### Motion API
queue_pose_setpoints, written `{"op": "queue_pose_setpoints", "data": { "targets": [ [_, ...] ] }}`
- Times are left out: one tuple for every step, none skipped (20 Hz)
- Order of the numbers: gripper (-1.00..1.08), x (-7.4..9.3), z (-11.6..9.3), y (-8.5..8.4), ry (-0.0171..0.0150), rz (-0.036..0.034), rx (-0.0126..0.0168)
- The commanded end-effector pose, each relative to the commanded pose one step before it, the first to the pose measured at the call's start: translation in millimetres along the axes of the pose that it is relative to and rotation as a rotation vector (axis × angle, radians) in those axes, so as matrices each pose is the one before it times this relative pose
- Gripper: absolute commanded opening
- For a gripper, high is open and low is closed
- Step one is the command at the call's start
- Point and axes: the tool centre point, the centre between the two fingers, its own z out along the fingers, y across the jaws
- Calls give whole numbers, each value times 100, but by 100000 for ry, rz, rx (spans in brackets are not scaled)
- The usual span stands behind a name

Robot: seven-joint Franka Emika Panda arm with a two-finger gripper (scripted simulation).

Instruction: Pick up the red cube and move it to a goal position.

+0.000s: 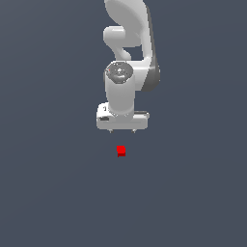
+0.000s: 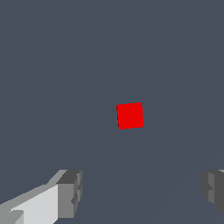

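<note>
The red cube [image 1: 121, 151] is small and plain and lies on the dark grey floor, in front of the white arm in the exterior view. My gripper [image 1: 122, 130] hangs above it and a little behind it, well clear of it. Its two fingertips stand wide apart and hold nothing. In the wrist view the cube [image 2: 130, 116] lies alone on the floor, beyond the two grey fingertips [image 2: 70, 192], which are spread to either side of the picture. My gripper [image 2: 142, 190] is open and does not touch the cube.
The white arm [image 1: 128, 58] rises behind the gripper. A flat dark grey floor [image 1: 48, 193] fills the rest of both views.
</note>
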Motion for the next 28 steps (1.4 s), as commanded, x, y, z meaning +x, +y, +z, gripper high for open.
{"op": "queue_pose_setpoints", "data": {
  "targets": [
    [100,0,0,1,0,0,0],
    [100,9,36,16,0,0,0],
    [100,15,74,-17,57,-103,-23],
    [100,33,146,15,57,-103,-21],
    [100,47,205,20,81,-145,-30],
    [100,60,261,20,110,-197,-41],
    [100,74,318,18,141,-251,-53],
    [100,90,383,31,159,-284,-60],
    [100,105,441,32,188,-335,-71],
    [100,119,498,36,213,-379,-80],
    [100,134,554,41,236,-418,-89],
    [100,148,607,45,258,-458,-98],
    [100,162,657,47,281,-498,-107],
    [100,176,707,54,299,-528,-114],
    [100,189,751,54,323,-569,-123],
    [100,202,797,61,338,-596,-130],
    [100,212,820,61,350,-615,-135],
    [100,207,782,59,334,-586,-131],
    [100,201,736,58,314,-549,-124],
    [100,194,686,54,294,-512,-117],
    [100,182,630,51,270,-469,-109],
    [100,167,572,46,246,-427,-100],
    [100,152,515,42,222,-384,-90],
    [100,138,458,35,200,-346,-82],
    [100,124,405,36,173,-298,-71],
    [100,112,349,29,152,-261,-63],
    [100,99,295,27,128,-218,-54],
    [100,88,238,20,108,-184,-46]
  ]
}}
